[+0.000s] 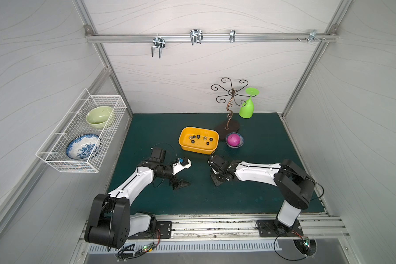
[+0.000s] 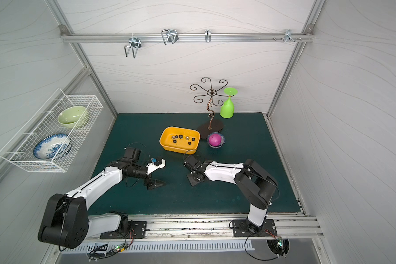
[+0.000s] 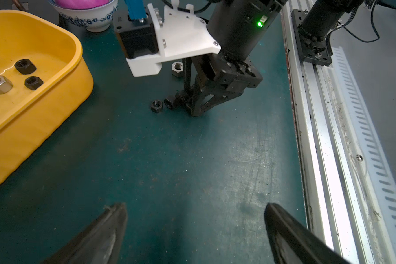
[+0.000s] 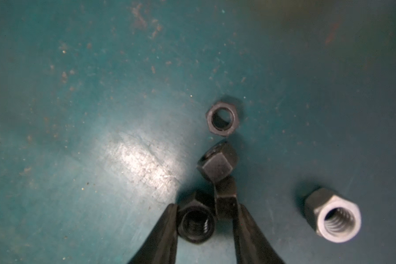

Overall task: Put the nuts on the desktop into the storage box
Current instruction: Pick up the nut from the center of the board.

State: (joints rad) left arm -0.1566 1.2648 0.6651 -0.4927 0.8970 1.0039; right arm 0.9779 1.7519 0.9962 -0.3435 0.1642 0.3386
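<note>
White panelled walls (image 1: pixel 192 75) close round the dark teal desktop (image 1: pixel 249 194). At the left a wire basket (image 1: pixel 66 165) hangs on the wall, apart from the work. Next comes the left gripper (image 1: pixel 181 184), hovering just above bare desktop with its fingers spread wide and nothing between them. Near the middle sits the storage box (image 1: pixel 193 149), and several nuts (image 1: pixel 198 136) lie on its floor already. Just in front of the box, toward the right, the right gripper (image 4: pixel 206 205) is down at the desktop among five loose ones. Its fingers stand partly apart with two black nuts (image 4: pixel 196 222) between them, and each finger seems to touch one. If they press or only bracket, I cannot tell. Two more black ones lie just beyond the tips, and a silver nut (image 4: pixel 332 219) rests beside. I judge these pieces to be hard and dense, with smooth faces that slip and roll. It is better to take one alone, across two opposite flats, because two together may squirt out.
</note>
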